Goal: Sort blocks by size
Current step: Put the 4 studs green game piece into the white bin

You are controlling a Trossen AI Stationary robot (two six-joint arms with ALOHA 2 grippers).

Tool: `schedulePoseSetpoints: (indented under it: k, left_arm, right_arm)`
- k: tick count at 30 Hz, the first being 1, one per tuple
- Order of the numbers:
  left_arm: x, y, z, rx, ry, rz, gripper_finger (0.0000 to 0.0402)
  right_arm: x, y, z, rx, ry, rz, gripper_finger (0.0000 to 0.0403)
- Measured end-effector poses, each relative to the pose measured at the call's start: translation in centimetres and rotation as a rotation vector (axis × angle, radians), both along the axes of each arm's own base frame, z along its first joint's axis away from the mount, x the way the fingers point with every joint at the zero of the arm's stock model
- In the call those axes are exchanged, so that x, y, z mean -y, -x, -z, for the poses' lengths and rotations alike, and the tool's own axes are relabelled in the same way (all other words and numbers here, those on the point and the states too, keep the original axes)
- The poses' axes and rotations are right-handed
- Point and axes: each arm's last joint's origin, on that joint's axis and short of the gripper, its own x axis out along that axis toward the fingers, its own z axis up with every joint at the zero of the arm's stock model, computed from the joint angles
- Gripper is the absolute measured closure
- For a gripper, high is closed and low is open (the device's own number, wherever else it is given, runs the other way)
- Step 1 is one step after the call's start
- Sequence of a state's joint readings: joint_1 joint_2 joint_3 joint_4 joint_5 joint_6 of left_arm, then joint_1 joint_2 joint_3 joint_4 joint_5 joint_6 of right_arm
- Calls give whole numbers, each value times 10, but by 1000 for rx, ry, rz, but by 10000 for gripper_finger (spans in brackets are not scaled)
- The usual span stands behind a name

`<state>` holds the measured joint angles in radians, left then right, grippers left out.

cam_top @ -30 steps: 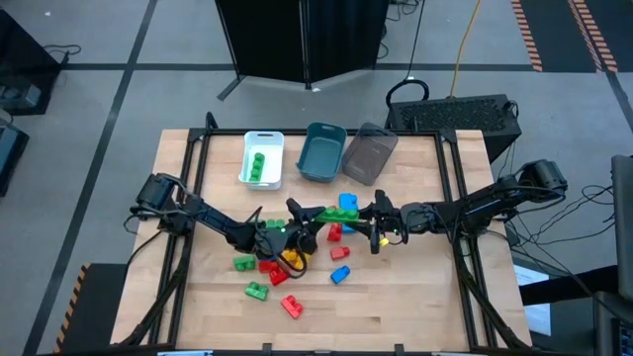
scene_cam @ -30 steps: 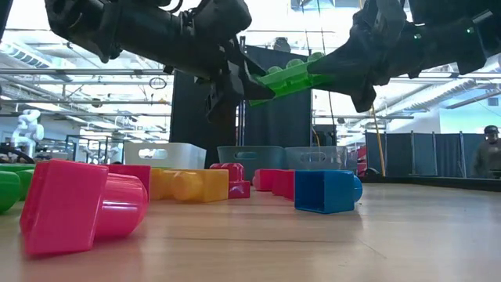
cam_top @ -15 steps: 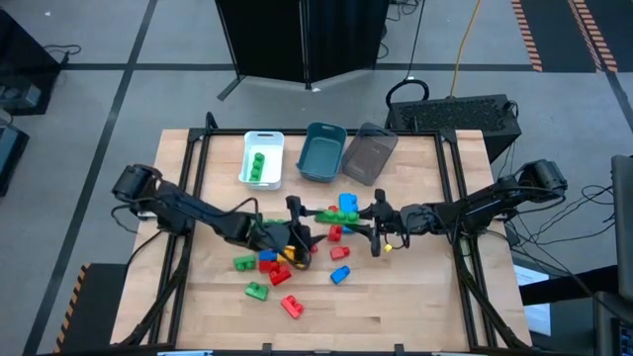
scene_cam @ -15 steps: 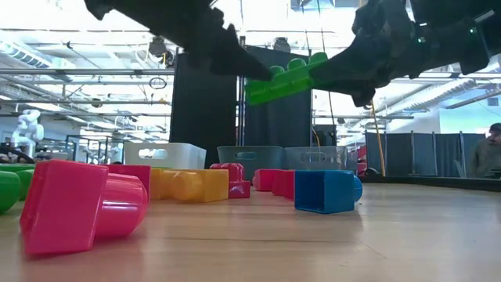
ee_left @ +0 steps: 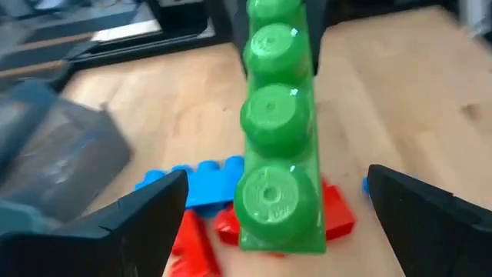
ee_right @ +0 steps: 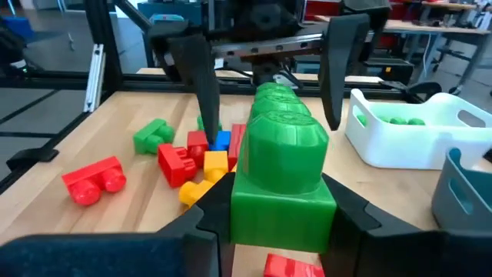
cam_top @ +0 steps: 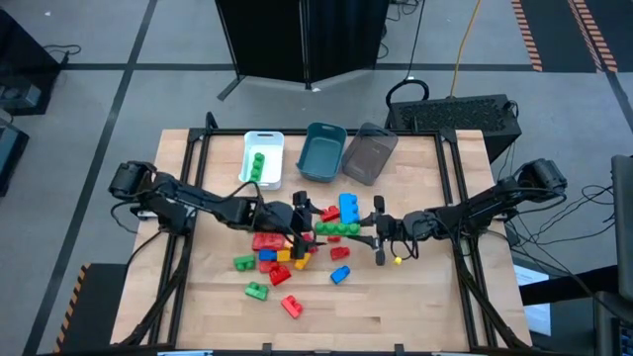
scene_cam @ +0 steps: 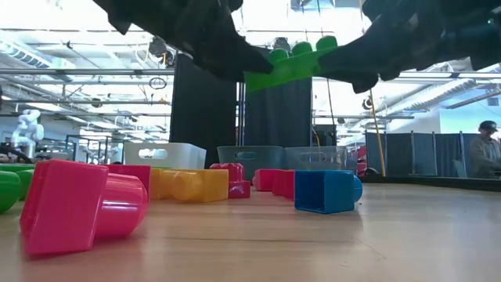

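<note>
A long green block [cam_top: 336, 228] with a row of studs hangs level above the table's middle, studs up. My right gripper [cam_top: 368, 231] is shut on its right end. My left gripper [cam_top: 302, 225] is open, one finger on either side of the block's left end [ee_left: 277, 223], with a gap on each side. The low view shows the block [scene_cam: 286, 66] high between the two dark grippers. More blocks in red, blue, yellow and green lie loose on the wood below [cam_top: 277, 259]. My right gripper pinches the green block's right end [ee_right: 247, 201] between its two fingers, one on each long side. The fingers come level from the table's right and lie along the block. The block sticks out toward the left arm, lifted clear of the table and nearly level.
At the far edge stand a white bin [cam_top: 262, 158] holding a long green block, a teal bin [cam_top: 321, 151] and a grey bin [cam_top: 368, 154]. A blue block [cam_top: 348, 208] lies just beyond the held one. A pink-red block [scene_cam: 78, 205] lies near the low camera. A person [scene_cam: 485, 149] is in the room behind.
My left gripper has opened and let go of the green block's left end, shifted a little and rolled upright; its fingers now stand wide on either side. My right gripper has rolled, so the block has turned from tilted to nearly level with its studs up.
</note>
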<state>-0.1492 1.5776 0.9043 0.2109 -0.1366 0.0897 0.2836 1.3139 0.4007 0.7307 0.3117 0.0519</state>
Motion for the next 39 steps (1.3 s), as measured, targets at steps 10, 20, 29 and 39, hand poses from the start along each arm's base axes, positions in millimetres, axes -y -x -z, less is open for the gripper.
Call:
schedulePoseSetpoints:
  k: [10, 20, 29, 39]
  left_arm:
    - [-2, -2, -2, 26, 59, 26, 123]
    - [-6, -3, -1, 27, 79, -2, 186]
    - [-13, -2, 3, -12, 106, -73, 226]
    - [-13, -2, -1, 11, 117, -105, 302]
  right_arm:
    - [0, 0, 0, 0, 1, 0, 287]
    - [0, 0, 0, 4, -12, 3, 287]
    - [1, 0, 0, 5, -13, 17, 287]
    - [2, 0, -1, 12, -60, 70, 257]
